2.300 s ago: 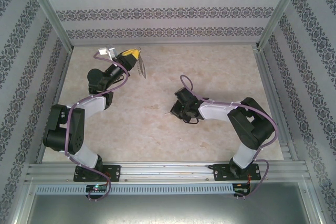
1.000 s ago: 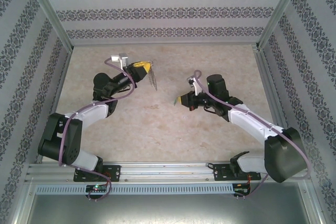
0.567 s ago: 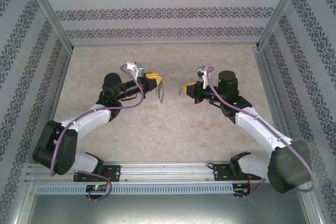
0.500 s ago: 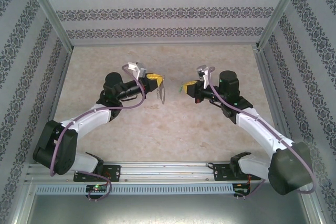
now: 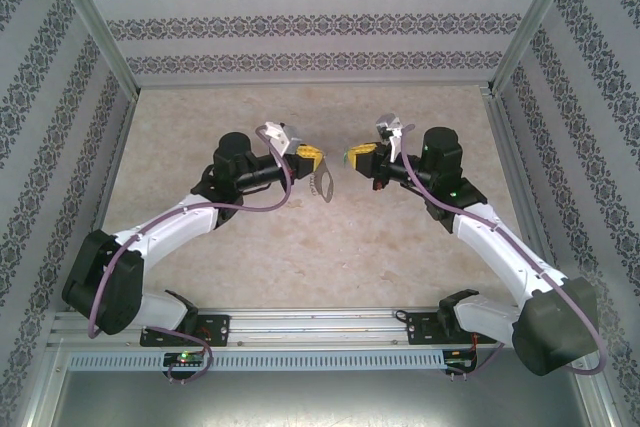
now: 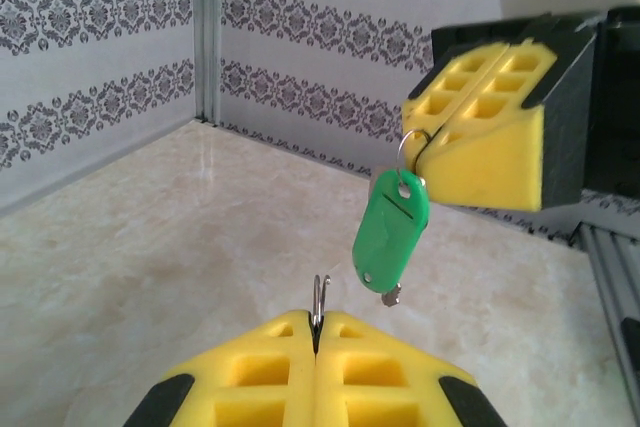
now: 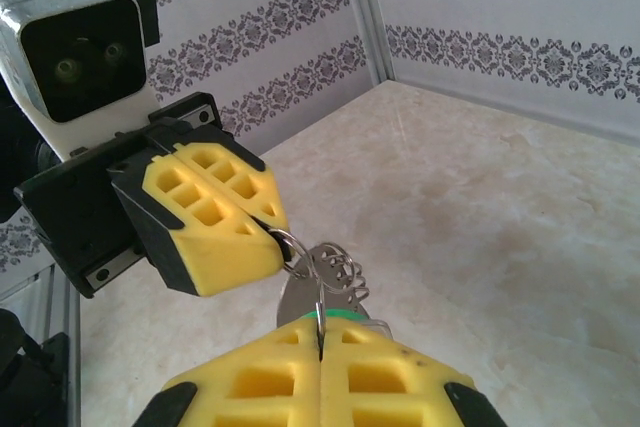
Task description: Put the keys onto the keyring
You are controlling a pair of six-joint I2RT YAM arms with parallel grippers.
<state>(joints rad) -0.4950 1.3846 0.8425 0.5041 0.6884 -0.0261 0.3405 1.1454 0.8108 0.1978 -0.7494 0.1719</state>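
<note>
Up in the air over the middle of the surface [image 5: 400, 247], a little toward its far edge, reaching in from the near edge and meeting almost nose to nose.

Left claw [image 5: 306, 154]: pressed together, clamped on the top of the keyring [image 5: 322, 180]. Hangs from there as a grey oblong loop with a few small metal pieces, clear of the surface, between the two claws and closer to the left one. Seen from the left wrist as a thin upright bit of wire nipped in the seam of the yellow pads.

Right claw [image 5: 353, 158]: likewise pressed together, clamped on a small wire ring [image 6: 408, 144] that carries the key [image 6: 392, 232]. Dangles just under the tip of that claw, green head tilted slightly, with a stub of silver metal showing at the bottom end. Well above the surface, just beside the keyring and not threaded onto it.

From the right wrist: hanging right in front of the right claw's pads, grey plate and coiled pieces of the keyring overlapping the green edge of the key. Cannot tell whether touching or just apart there.
</note>
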